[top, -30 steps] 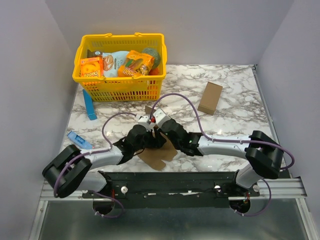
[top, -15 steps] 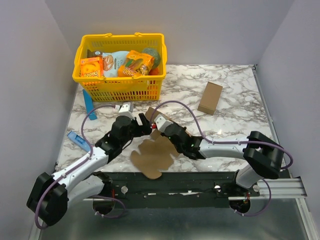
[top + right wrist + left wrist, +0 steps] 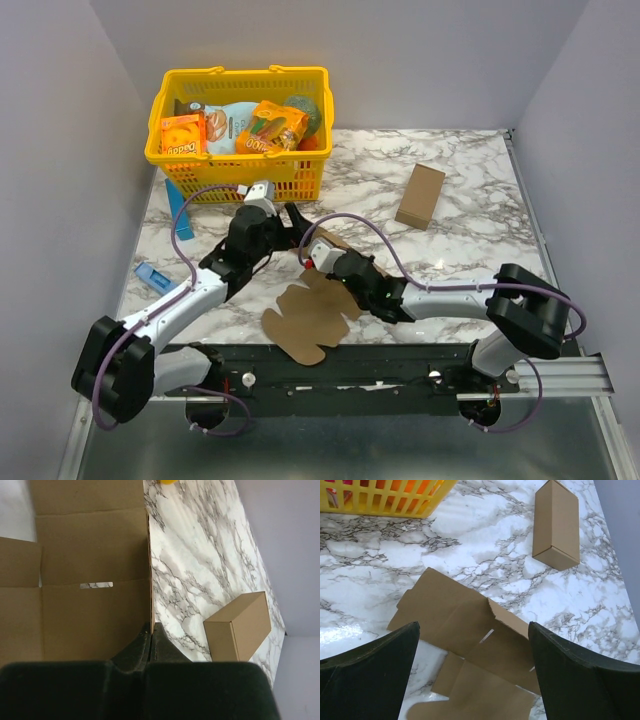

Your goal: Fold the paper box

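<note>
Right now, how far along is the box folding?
Early. Done: nothing closed up; the many-flapped brown cardboard sheet lies mostly flat on the marble table. In hand: the right gripper is shut on one panel edge; the left gripper is open above it, holding nothing. Left: all the folding.

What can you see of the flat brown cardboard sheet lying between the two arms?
The paper box is an unfolded die-cut sheet of thin, plain brown cardboard, with several panels, rounded flaps, crease lines and a narrow slot. It lies on the marble table near the front edge, between the arms. Its near part is flat and its far part seems lifted. The right fingers are shut on one of its edges. The open left fingers hang over it and do not appear to touch it.
</note>
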